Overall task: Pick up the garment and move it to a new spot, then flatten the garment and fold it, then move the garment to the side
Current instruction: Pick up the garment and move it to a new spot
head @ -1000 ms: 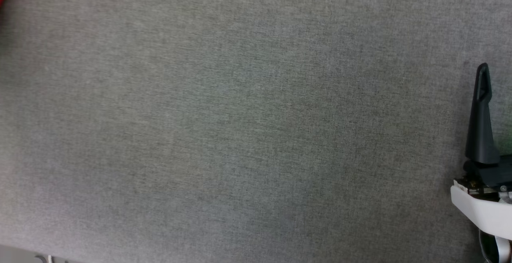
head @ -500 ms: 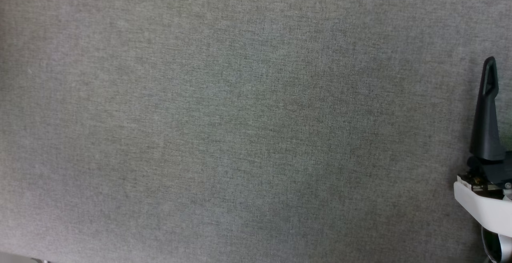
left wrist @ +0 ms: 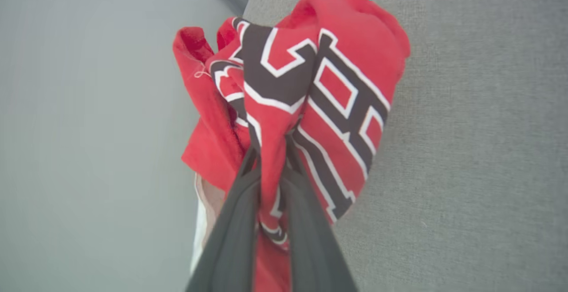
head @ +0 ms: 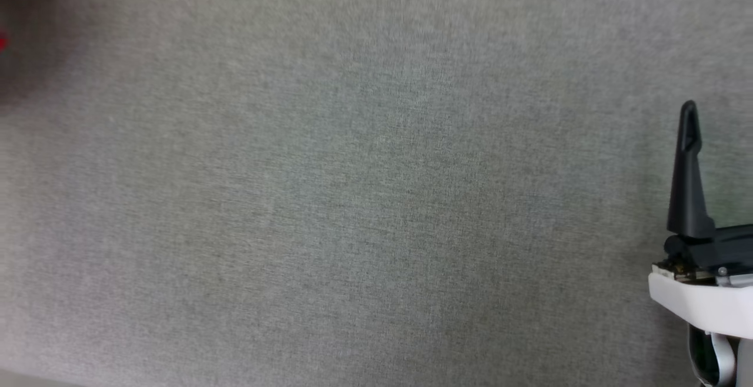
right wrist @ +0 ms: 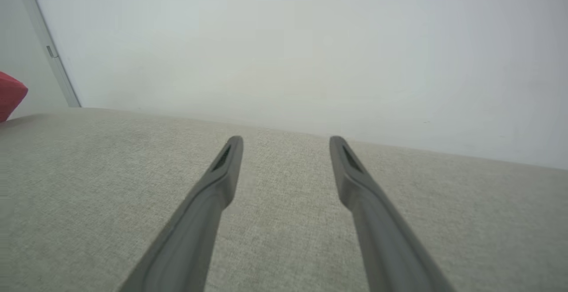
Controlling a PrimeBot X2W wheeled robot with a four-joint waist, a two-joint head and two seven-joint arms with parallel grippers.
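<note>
Item: the garment point(left wrist: 337, 88), red jersey cloth with black, white-outlined lettering and a strip of white cloth at its lower left in the left wrist view.
Condition: bunched, not flat.
Held by: the left gripper point(left wrist: 270, 150), its jaws narrow and clamped on a fold.
Long axis: we read it in line with the fingers, the bulk bulging past their tips.
Position: over the edge of the grey fabric surface point(left wrist: 479, 150); we cannot tell whether it touches.

Item: right gripper point(right wrist: 286, 143), jaws wide apart, holding nothing, low over the same surface and pointing toward a pale wall point(right wrist: 310, 39). A red corner of the garment shows at that view's far left.
</note>
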